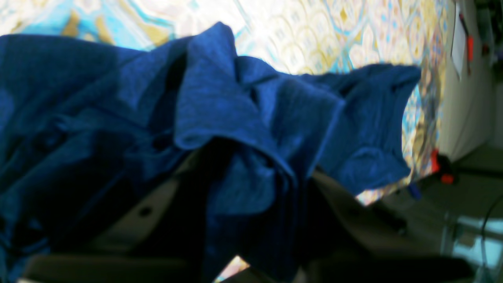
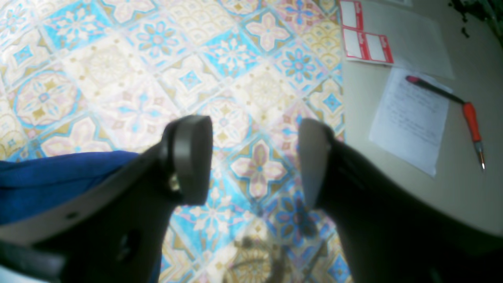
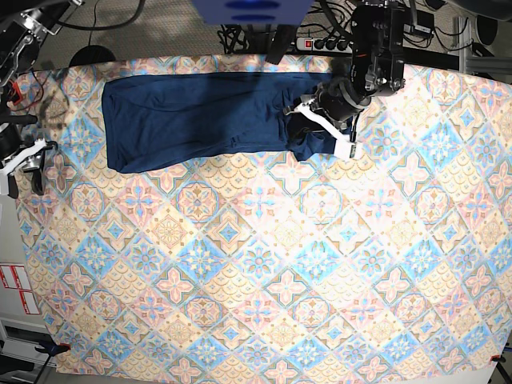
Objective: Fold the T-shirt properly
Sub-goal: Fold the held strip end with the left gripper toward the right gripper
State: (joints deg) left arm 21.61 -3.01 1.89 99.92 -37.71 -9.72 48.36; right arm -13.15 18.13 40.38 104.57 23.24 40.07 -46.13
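Observation:
The dark navy T-shirt (image 3: 200, 116) lies spread along the far edge of the patterned tablecloth, its right end bunched up. There my left gripper (image 3: 322, 128) is shut on a gathered fold of that end. In the left wrist view the blue fabric (image 1: 243, 118) piles over and between the gripper (image 1: 251, 204), hiding its fingertips. My right gripper (image 3: 30, 160) hovers off the shirt's left end at the table's left edge. In the right wrist view it (image 2: 251, 157) stands open with nothing between its fingers, and a corner of the T-shirt (image 2: 59, 177) shows behind the left finger.
The patterned tablecloth (image 3: 264, 264) covers most of the table. Beside its edge on bare table lie a white paper sheet (image 2: 410, 118), an orange-handled pen (image 2: 469, 122) and red-bordered labels (image 2: 365, 43). A power strip (image 3: 324, 44) and cables sit behind the far edge.

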